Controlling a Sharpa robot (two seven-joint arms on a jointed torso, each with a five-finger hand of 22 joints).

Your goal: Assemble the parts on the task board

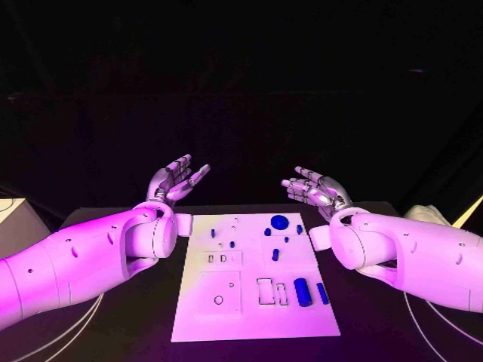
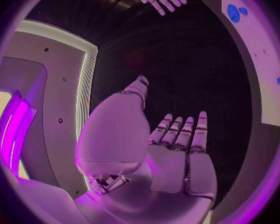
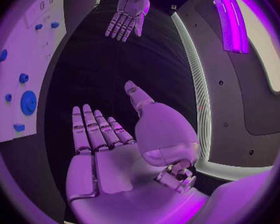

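The white task board lies in the middle of the black table, between my two arms. Small blue parts lie on it: a round disc at the far end, a short cylinder and a thin bar nearer to me on the right. My left hand is raised beyond the board's far left corner, fingers spread, holding nothing. My right hand is raised beyond the far right corner, fingers loosely apart and empty. The left wrist view shows an empty palm; so does the right wrist view.
A white box stands at the table's left edge. Cables run along the table on the left, near my arm. The board's edge and blue parts appear in the right wrist view.
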